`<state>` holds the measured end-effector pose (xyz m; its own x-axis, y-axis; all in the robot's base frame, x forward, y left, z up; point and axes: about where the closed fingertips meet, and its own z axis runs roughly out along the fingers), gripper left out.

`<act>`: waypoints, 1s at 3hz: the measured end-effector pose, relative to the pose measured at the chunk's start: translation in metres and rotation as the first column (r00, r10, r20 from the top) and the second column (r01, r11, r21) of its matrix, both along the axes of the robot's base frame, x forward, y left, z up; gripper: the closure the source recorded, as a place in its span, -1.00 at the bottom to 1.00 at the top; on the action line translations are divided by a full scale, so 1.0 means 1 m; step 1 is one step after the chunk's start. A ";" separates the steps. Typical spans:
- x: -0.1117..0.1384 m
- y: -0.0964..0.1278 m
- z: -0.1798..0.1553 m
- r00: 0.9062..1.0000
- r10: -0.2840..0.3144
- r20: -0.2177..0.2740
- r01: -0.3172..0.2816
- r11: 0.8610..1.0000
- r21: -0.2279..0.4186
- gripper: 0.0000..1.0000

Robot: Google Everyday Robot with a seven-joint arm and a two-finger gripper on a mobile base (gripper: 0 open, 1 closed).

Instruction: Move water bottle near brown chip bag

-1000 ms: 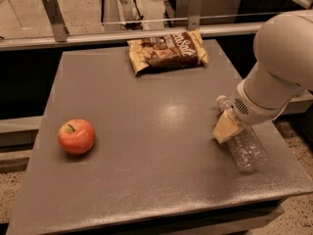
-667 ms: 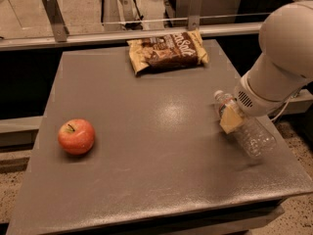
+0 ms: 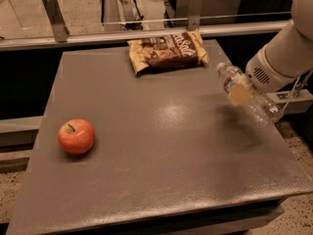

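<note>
Since a second ago our arm point(image 3: 288, 53) has swung up and back over the right edge of the table point(image 3: 161, 170), lifting the bottle point(image 3: 259, 106) off the surface and toward the bag point(image 3: 166, 50). We have the gripper point(image 3: 239, 93) clamped on the bottle beside its label, so it hangs tilted, cap up-left, near the bag's right end and well apart from the apple point(image 3: 76, 136). We judge it light, thin-walled and slick, so this ribbed upper body is the sound place to hold, gently enough not to crush.
</note>
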<state>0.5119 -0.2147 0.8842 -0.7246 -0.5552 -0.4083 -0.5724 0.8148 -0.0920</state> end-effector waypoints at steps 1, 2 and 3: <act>0.004 0.006 0.011 0.993 0.108 0.038 -0.107 0.994 -0.014 1.00; 0.004 0.006 0.011 0.993 0.108 0.038 -0.108 0.994 -0.014 1.00; 0.022 0.020 0.012 0.986 0.154 0.069 -0.154 0.988 -0.007 1.00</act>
<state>0.5338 -0.1942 0.8957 -0.6010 -0.6582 -0.4534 -0.6830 0.7176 -0.1364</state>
